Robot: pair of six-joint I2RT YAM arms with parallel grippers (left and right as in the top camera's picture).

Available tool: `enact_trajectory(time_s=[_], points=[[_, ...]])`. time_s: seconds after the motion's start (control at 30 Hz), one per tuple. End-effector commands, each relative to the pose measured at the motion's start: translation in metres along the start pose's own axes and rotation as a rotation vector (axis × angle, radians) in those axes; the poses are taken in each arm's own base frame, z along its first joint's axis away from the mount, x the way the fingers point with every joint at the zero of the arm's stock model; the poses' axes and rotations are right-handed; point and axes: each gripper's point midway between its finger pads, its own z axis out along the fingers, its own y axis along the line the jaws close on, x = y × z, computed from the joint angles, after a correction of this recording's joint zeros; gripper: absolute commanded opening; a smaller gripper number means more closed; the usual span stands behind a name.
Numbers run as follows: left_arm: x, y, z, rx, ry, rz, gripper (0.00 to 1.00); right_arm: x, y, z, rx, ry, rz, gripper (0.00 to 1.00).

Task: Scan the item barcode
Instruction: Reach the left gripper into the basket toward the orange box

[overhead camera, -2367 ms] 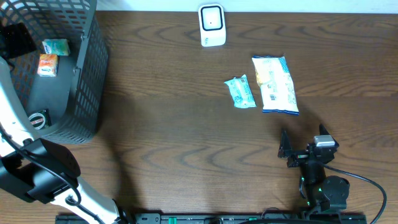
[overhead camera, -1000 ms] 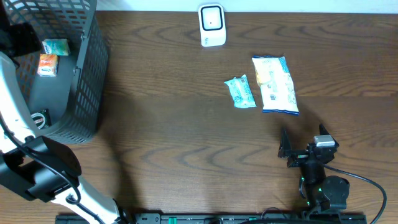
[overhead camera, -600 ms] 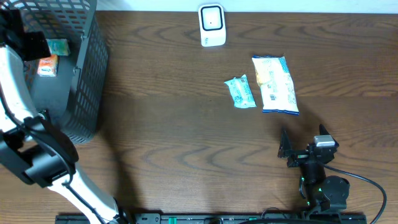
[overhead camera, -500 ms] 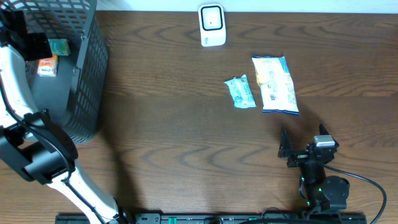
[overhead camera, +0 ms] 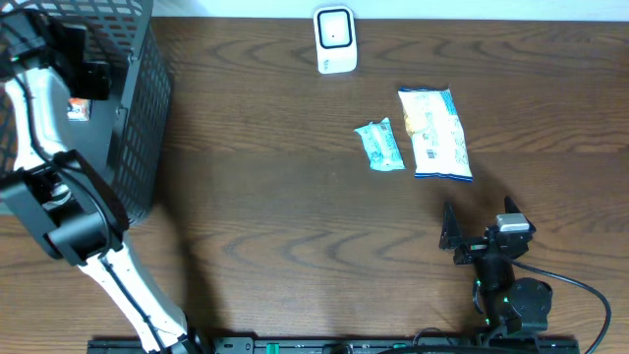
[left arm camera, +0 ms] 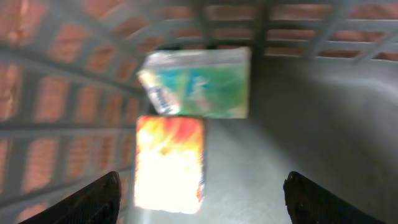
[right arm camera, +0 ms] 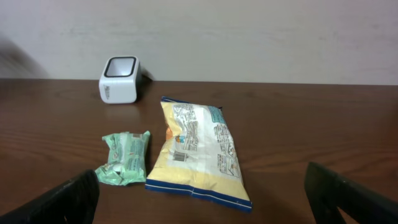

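Left jaws spread, nothing pinched, inside basket point(overhead camera: 138, 128) at worktop point(overhead camera: 275, 216) far-left corner. Orange packet point(left arm camera: 169, 163) and green packet point(left arm camera: 202, 84) seen close together on basket floor, ahead of jaws. Right jaws spread, empty, near front-right edge. Scanner point(overhead camera: 334, 39) at far edge. Mint pouch point(overhead camera: 379, 146) and yellow bag point(overhead camera: 433, 133) laid right of centre.
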Motion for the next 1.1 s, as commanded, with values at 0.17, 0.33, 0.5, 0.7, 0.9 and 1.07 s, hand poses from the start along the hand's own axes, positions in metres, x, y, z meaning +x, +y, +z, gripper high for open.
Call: enact_trajectory(time_s=[0.17, 0.33, 0.5, 0.7, 0.9, 1.07], points=[[0.028, -0.003, 0.045, -0.06, 0.111, 0.068, 0.81, 0.0, 0.002, 0.0, -0.01, 0.0, -0.012, 0.99], [0.038, -0.001, 0.059, -0.074, 0.138, 0.068, 0.81, 0.0, 0.002, 0.0, -0.01, 0.0, -0.012, 0.99], [0.037, -0.001, 0.065, -0.079, 0.129, 0.067, 0.78, 0.0, 0.002, 0.0, -0.01, 0.0, -0.012, 0.99], [0.042, 0.009, 0.063, -0.135, 0.158, 0.069, 0.69, 0.0, 0.002, 0.0, -0.01, 0.0, -0.012, 0.99], [0.056, 0.008, 0.061, -0.134, 0.219, 0.076, 0.68, 0.0, 0.002, 0.0, -0.01, 0.0, -0.012, 0.99], [0.063, 0.004, 0.06, -0.122, 0.247, 0.062, 0.54, 0.0, 0.002, 0.0, -0.01, 0.0, -0.012, 0.99]])
